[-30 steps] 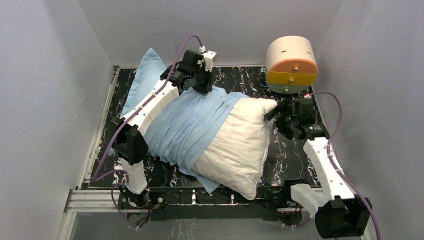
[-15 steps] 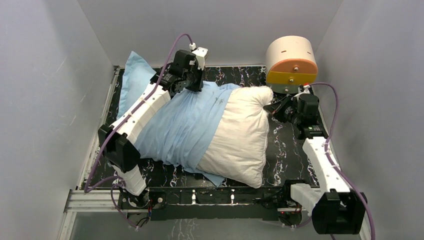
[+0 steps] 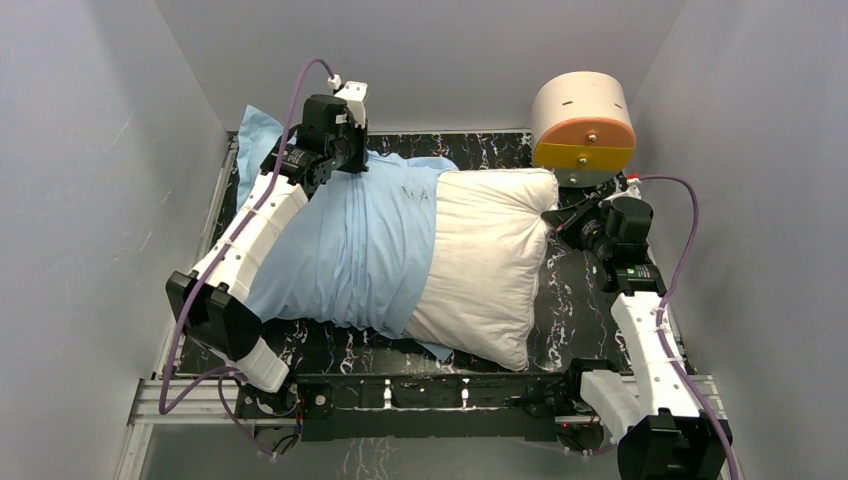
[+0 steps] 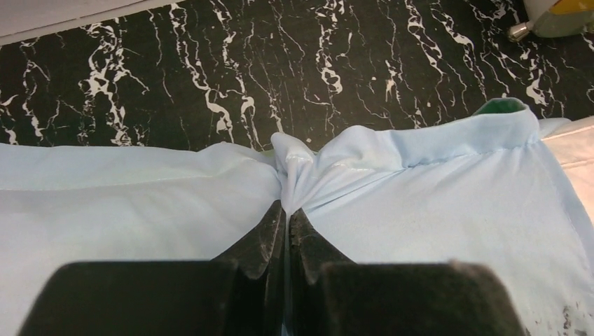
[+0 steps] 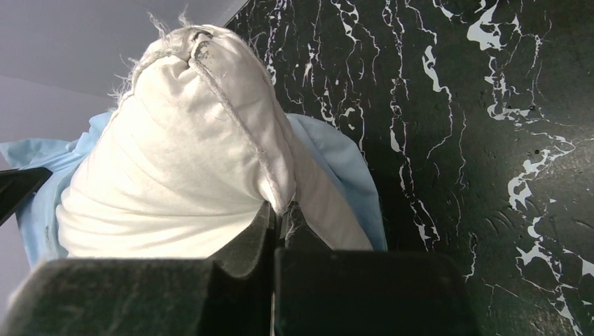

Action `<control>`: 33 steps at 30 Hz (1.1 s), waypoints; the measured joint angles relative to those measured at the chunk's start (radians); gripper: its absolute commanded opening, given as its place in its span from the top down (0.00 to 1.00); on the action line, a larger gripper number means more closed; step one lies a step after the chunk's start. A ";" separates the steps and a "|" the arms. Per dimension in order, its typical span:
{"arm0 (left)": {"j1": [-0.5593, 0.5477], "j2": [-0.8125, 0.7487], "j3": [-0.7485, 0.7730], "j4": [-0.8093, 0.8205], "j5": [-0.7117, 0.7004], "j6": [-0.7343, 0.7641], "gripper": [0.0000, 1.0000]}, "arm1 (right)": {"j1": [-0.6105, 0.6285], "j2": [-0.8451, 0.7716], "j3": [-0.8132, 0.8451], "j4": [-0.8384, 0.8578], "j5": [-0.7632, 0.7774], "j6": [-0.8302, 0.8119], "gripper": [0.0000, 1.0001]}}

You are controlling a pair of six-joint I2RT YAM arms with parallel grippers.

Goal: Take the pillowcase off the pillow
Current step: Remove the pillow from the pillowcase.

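Note:
The white pillow (image 3: 492, 260) lies across the black marbled table (image 3: 580, 310), its left half still inside the light blue pillowcase (image 3: 345, 250). At the back left, my left gripper (image 3: 352, 160) is shut on a bunched fold of the pillowcase (image 4: 308, 164), the fabric pinched between its dark pads. My right gripper (image 3: 558, 220) is shut on the seam at the right edge of the pillow (image 5: 182, 168). A strip of blue pillowcase (image 5: 343, 168) shows beneath the pillow in the right wrist view.
A round cream-and-orange drum (image 3: 583, 128) stands at the back right, close behind my right gripper. Grey walls enclose the table on the left, back and right. The arm bases sit on a metal rail (image 3: 420, 395) at the near edge.
My left gripper has pulled the pillowcase to the left and back, baring more of the white pillow. My right gripper has moved in and shut on the pillow's right edge.

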 measured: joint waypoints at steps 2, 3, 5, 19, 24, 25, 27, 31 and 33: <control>0.002 -0.010 -0.017 0.017 0.027 -0.001 1.00 | -0.002 -0.002 0.000 -0.005 0.000 -0.004 0.84; 0.003 -0.017 -0.025 0.024 0.039 -0.002 1.00 | -0.003 -0.002 0.001 -0.009 0.000 -0.007 0.74; 0.009 -0.039 -0.042 0.036 0.080 -0.006 1.00 | -0.005 0.001 0.015 -0.034 -0.006 -0.023 0.58; 0.034 -0.086 -0.094 0.095 0.224 -0.003 1.00 | -0.033 0.262 0.205 -0.066 -0.123 -0.150 0.01; 0.034 -0.085 -0.094 0.094 0.217 -0.003 1.00 | -0.033 0.309 0.241 0.020 -0.223 -0.071 0.01; 0.034 -0.085 -0.094 0.094 0.215 -0.003 1.00 | -0.033 0.309 0.241 0.051 -0.241 -0.046 0.01; 0.034 -0.085 -0.094 0.094 0.215 -0.002 1.00 | -0.033 0.309 0.241 0.116 -0.271 0.005 0.01; 0.034 -0.084 -0.088 0.085 0.206 -0.005 1.00 | -0.032 0.361 0.270 0.153 -0.287 0.068 0.02; 0.034 -0.079 -0.077 0.072 0.187 -0.007 1.00 | -0.032 0.426 0.314 0.125 -0.281 0.076 0.01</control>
